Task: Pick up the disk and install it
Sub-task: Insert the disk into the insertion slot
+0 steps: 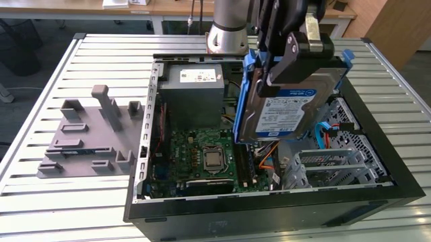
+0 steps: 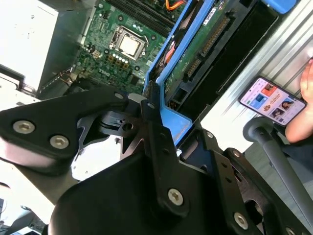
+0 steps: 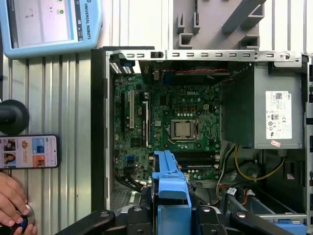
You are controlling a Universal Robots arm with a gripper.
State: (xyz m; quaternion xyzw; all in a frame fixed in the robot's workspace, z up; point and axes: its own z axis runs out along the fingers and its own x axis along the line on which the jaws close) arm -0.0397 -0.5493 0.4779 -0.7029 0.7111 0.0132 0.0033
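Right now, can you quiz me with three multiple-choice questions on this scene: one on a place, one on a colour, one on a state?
1. Where is the hard drive?
A) on the grey fixture
B) above the open computer case
C) beside the phone

2. What colour is its rail frame?
A) blue
B) red
C) yellow

3. How do the gripper's jaws stand?
A) open, empty
B) shut, empty
C) shut on the hard drive

1 B: the exterior view shows it held over the case.
2 A: blue edges flank the drive.
3 C: the jaws clamp its top.
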